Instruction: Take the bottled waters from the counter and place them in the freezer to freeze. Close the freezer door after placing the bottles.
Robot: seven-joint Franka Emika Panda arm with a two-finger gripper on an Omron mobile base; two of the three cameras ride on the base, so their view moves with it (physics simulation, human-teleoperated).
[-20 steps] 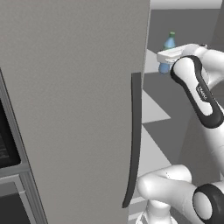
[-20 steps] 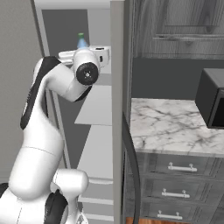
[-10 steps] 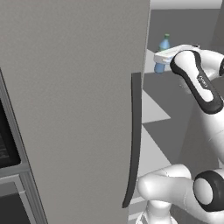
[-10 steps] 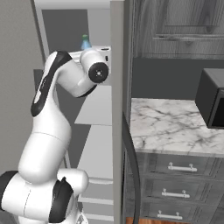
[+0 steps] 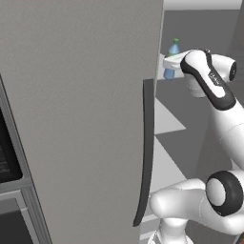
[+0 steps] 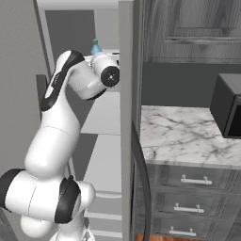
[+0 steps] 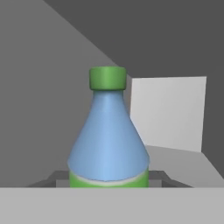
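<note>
the small blue plastic bottle with a green cap (image 7: pixel 108 135) is held upright in the closed gripper (image 5: pixel 172 64), high inside the open tall light-grey freezer (image 5: pixel 81 114). its cap and shoulder are seen above the white arm's wrist in both base views. the white marble counter with grey veins (image 6: pixel 188 136) lies to the right, beyond the open narrow grey freezer door (image 6: pixel 126 117).

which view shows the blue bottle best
The hand view: the blue bottle is close up, its green cap and shoulder clear. Left base view shows it small, its middle behind the gripper; right base view shows little beyond its cap.
</note>
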